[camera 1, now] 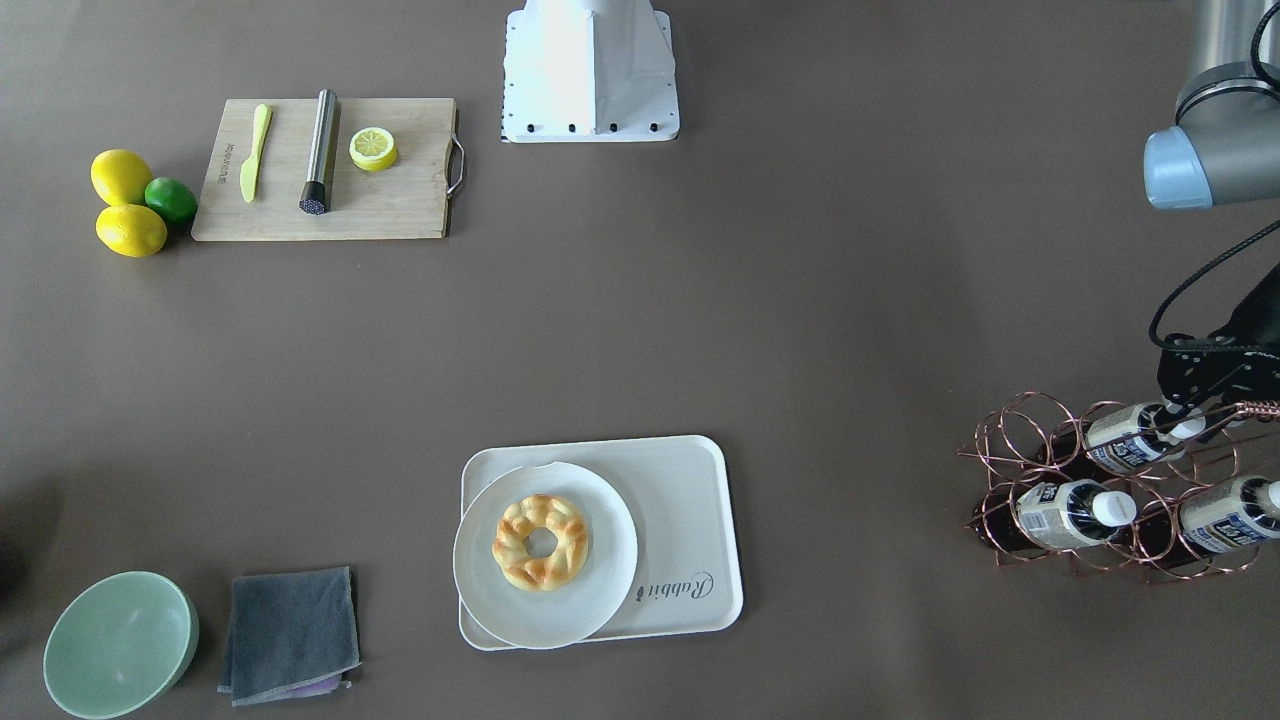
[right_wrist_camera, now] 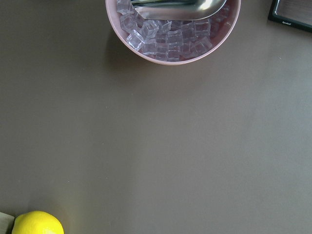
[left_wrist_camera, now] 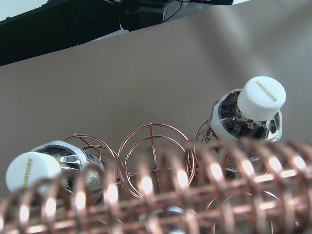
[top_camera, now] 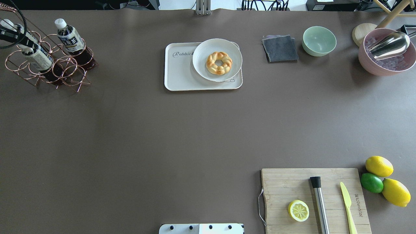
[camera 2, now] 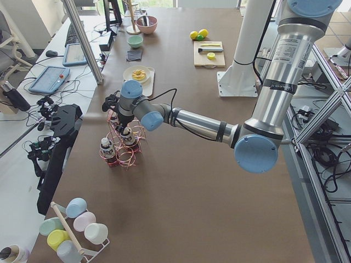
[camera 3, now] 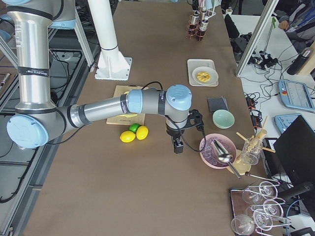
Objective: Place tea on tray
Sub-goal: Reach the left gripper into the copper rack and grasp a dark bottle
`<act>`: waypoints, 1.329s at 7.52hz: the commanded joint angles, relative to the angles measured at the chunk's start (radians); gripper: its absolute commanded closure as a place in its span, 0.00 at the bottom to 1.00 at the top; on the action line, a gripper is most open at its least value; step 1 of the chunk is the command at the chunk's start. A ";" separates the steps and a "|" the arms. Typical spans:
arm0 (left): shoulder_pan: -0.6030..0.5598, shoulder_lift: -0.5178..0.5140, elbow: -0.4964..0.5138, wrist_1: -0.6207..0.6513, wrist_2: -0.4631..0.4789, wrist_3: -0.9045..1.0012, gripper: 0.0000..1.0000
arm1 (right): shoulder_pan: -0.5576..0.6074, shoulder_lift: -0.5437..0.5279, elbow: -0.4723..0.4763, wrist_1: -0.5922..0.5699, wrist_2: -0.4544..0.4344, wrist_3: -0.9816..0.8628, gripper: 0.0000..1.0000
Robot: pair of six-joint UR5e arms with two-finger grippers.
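Three tea bottles lie in a copper wire rack (camera 1: 1010, 430) at the table's left end. One has its white cap by my left gripper (camera 1: 1195, 410); the two others (camera 1: 1065, 505) (camera 1: 1225, 512) lie beside it. The left gripper's fingertips are at that cap, partly open, and I cannot tell whether they are closing. In the left wrist view two caps (left_wrist_camera: 263, 96) (left_wrist_camera: 28, 170) show behind a blurred copper coil. The cream tray (camera 1: 690, 500) holds a white plate (camera 1: 480, 560) with a ring pastry. My right gripper (camera 3: 177, 146) hangs over bare table near the lemons; whether it is open or shut is unclear.
A wooden cutting board (camera 1: 400, 200) carries a yellow knife, a steel muddler and a lemon half. Two lemons and a lime (camera 1: 170, 198) lie beside it. A green bowl (camera 1: 120, 640) and a grey cloth (camera 1: 290, 630) are near the tray. A pink bowl of ice (top_camera: 367, 61) stands far right.
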 commanded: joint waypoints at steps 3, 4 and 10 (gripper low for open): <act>-0.071 -0.023 -0.060 0.043 -0.010 0.002 1.00 | -0.008 -0.004 -0.005 0.025 0.001 0.001 0.00; -0.089 -0.023 -0.156 0.150 -0.010 0.011 1.00 | -0.009 -0.002 -0.006 0.025 -0.001 0.001 0.00; -0.082 -0.115 -0.479 0.617 -0.001 -0.074 1.00 | -0.025 0.002 -0.019 0.027 0.001 0.001 0.00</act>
